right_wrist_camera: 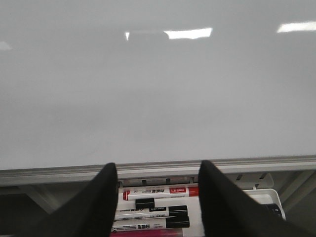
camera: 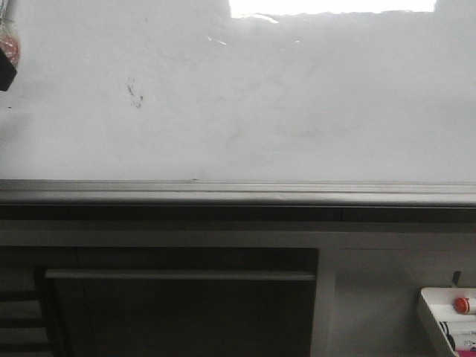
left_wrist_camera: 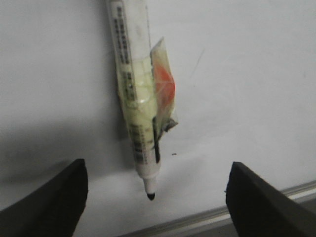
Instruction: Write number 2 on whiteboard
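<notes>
In the front view the whiteboard (camera: 297, 104) is filling the upper half of the picture, its grey bottom rail (camera: 238, 192) running across the full width. A small dark smudge (camera: 134, 92) is sitting on the board's left part, with faint erased smears around the middle. No drawn number 2 is showing on the surface. At the left edge a dark piece with a bit of orange and clear tape (camera: 7, 48) is just poking in (too little of it to say what it is). At the lower right a white tray (camera: 430, 316) is holding markers, one with a red cap (camera: 462, 304).

In the left wrist view the left gripper (left_wrist_camera: 154, 197) is standing wide open, its two dark fingers (left_wrist_camera: 54, 205) far apart. A white marker (left_wrist_camera: 134, 98) is hanging between them in front of the board (left_wrist_camera: 256, 74), wrapped with clear tape and an orange patch (left_wrist_camera: 164, 86), its black tip (left_wrist_camera: 150, 195) pointing down near the board; whether the tip is touching I cannot tell. A tiny dark speck (left_wrist_camera: 174, 154) is lying just beside the marker.

In the right wrist view the right gripper (right_wrist_camera: 158, 197) is partly open with nothing in it, hovering over the tray (right_wrist_camera: 264, 195) below the board's rail (right_wrist_camera: 158, 169). Between the fingers (right_wrist_camera: 222, 202) a red-capped marker (right_wrist_camera: 160, 192) and black-capped markers (right_wrist_camera: 153, 212) are lying in the tray.
</notes>
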Robot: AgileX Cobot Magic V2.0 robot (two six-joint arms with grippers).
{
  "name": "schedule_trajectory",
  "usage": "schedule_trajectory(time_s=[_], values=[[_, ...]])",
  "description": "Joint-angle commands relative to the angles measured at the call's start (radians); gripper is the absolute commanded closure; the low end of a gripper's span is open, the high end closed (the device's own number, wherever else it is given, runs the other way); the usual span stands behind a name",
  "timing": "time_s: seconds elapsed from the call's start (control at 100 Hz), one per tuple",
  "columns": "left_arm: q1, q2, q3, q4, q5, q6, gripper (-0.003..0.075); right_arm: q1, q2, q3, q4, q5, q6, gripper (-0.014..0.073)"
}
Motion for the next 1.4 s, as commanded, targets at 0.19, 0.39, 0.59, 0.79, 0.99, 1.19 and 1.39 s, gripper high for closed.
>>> schedule_trajectory(time_s=[0.19,0.39,0.59,0.79,0.99,1.19,1.39], values=[[-0.006,0.079,-0.085,-0.006,-0.069,-0.012,0.0223,-0.005,0.014,-0.033,-0.006,-0.065,-0.010,0.0261],[-0.006,0.089,-0.092,-0.006,-0.082,-0.012,0.0385,-0.005,0.014,-0.033,-0.006,-0.065,-0.010,0.0261],[-0.006,0.075,-0.096,-0.006,-0.054,-0.012,0.0568,-0.005,0.014,-0.033,-0.006,-0.065,-0.010,0.0261],[-0.006,0.031,-0.096,-0.003,-0.002,-0.012,0.0673,-0.005,0.014,-0.033,0.016,-0.067,-0.010,0.0261],[-0.011,-0.027,-0.100,-0.002,0.083,0.015,0.0738,0.025,0.019,-0.033,0.194,-0.059,-0.140,0.0261],[-0.103,-0.034,-0.206,-0.002,0.377,0.168,0.0738,0.095,0.141,-0.098,0.454,0.063,-0.425,0.0261],[-0.271,-0.034,-0.293,-0.002,0.577,0.286,0.0738,0.177,0.312,-0.165,0.606,0.159,-0.628,0.0261]])
